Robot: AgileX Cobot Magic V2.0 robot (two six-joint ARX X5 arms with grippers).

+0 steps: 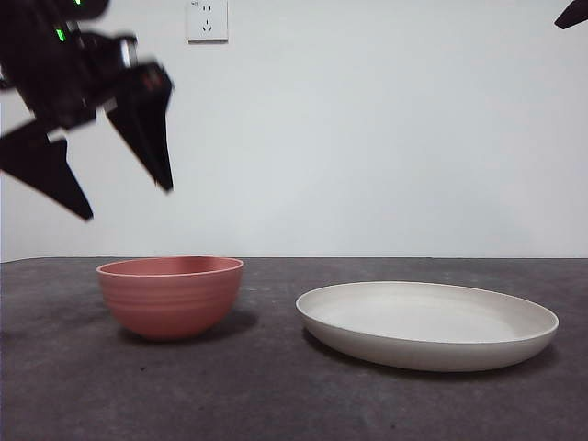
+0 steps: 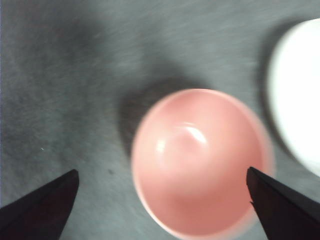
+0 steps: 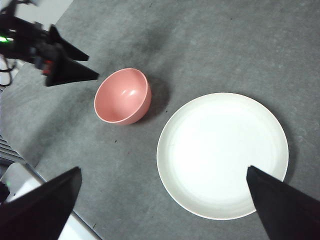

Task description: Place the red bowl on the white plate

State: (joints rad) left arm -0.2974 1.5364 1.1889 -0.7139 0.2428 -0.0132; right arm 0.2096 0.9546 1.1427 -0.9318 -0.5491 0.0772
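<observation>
The red bowl point(image 1: 171, 296) stands upright and empty on the dark table, left of the white plate point(image 1: 427, 323). My left gripper point(image 1: 129, 204) hangs open above the bowl, a little to its left, clear of the rim. In the left wrist view the bowl point(image 2: 197, 161) lies between and beyond my spread jaws, and the plate's edge point(image 2: 299, 95) shows beside it. My right gripper point(image 3: 162, 182) is open high above the table; its view shows the bowl point(image 3: 122, 96), the empty plate point(image 3: 222, 155) and the left gripper point(image 3: 80, 66) beside the bowl.
A white wall with a socket point(image 1: 207, 18) stands behind the table. The right arm shows as a black tip point(image 1: 571, 15) at the top right corner. The table's edge point(image 3: 65, 205) and a white object beyond it show in the right wrist view.
</observation>
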